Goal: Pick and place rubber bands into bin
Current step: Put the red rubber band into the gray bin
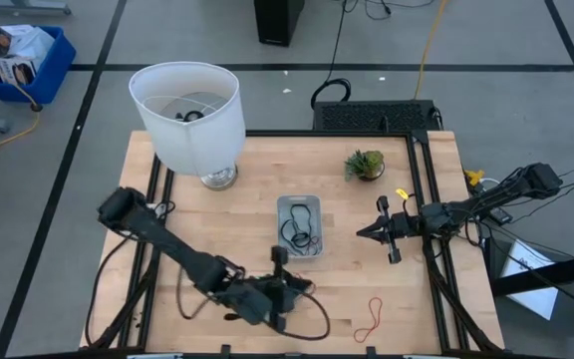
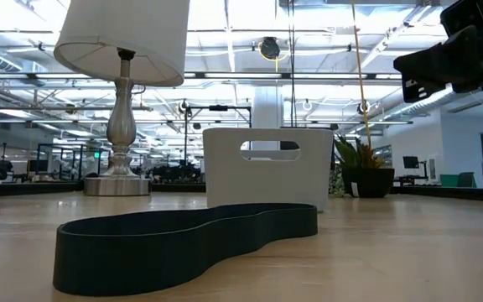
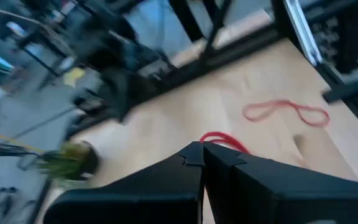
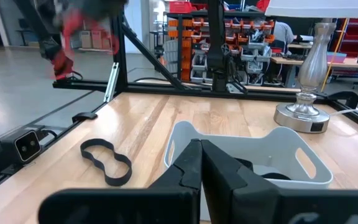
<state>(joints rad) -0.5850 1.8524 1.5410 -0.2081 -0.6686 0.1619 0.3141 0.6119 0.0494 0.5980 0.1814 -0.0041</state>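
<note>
Just beyond the left gripper's [image 3: 202, 149] black fingertips peeks a red rubber band [image 3: 224, 140]; farther ahead a second red band [image 3: 286, 112] lies on pale wood. Ahead of the black right gripper [image 4: 201, 146] sit the pale grey bin [image 4: 278, 149] and, beside it, a black band [image 4: 107, 161].

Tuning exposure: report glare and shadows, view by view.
High view: even light, no glare on the table. Low view: bright ceiling lights glare behind the lamp and bin; the near black band stays dark. Right wrist view: sheen on the lamp base. Left wrist view: no glare.
</note>
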